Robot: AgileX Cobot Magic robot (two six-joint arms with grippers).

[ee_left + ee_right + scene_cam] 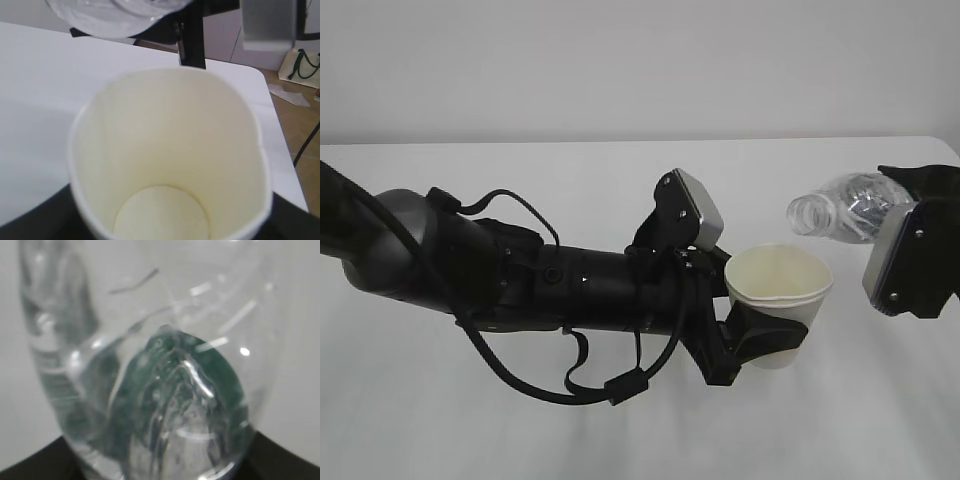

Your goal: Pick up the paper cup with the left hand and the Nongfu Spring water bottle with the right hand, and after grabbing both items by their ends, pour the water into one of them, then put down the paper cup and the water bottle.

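My left gripper (760, 345) is shut on the lower part of the paper cup (780, 290), holding it upright above the table, its rim slightly squeezed. The left wrist view looks straight down into the cup (170, 160), whose cream inside is dry. The Nongfu Spring water bottle (840, 208) lies tipped on its side in the air to the upper right of the cup, with its capless mouth (805, 213) pointing left, just above and beyond the cup's rim. My right gripper (910, 255) is shut on the bottle's bottom end. The bottle (150, 365) fills the right wrist view, clear with green inside.
The white table (470, 420) spreads under both arms. My long black left arm (550, 280) reaches across the middle with a loose cable hanging below it. Past the table's far right edge lie brown floor (300, 130) and a bag.
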